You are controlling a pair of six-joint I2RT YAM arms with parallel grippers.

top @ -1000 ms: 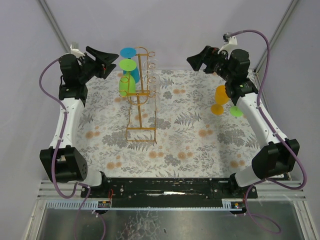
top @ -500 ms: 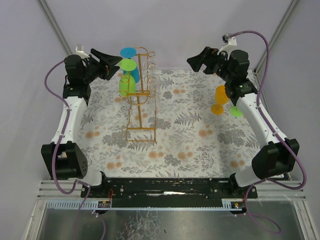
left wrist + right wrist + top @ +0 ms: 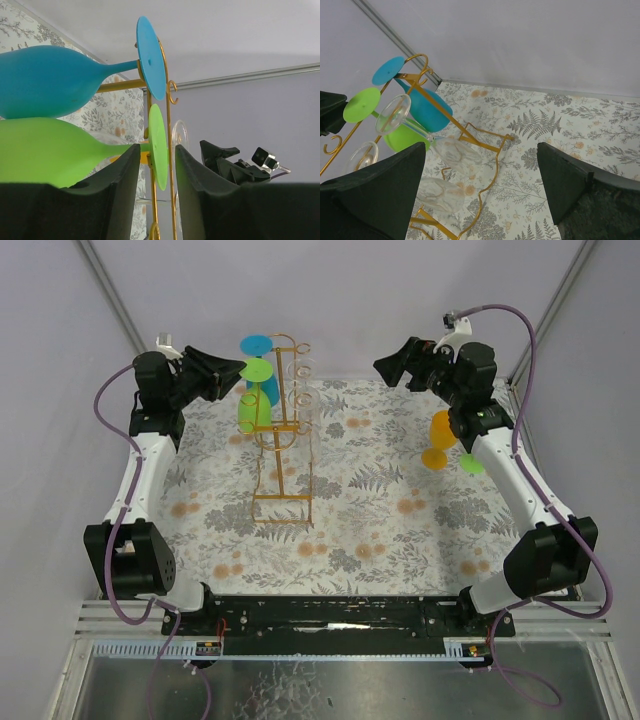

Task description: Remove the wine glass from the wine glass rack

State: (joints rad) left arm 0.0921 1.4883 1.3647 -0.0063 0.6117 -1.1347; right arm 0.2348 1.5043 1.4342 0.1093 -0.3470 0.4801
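I am easing my left claw in toward the green wine glass at eleven o'clock on the wine glass rack. Its fingers are standing apart, lining up on the foot and gripping nothing yet.

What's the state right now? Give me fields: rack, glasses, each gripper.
rack: wine glass rack, upright
hanging: blue glass, green glass, two clear glasses
left gripper: closing, tips at green glass's foot, contact unclear
right gripper: open, raised, apart from rack
off rack: orange glass, standing at right
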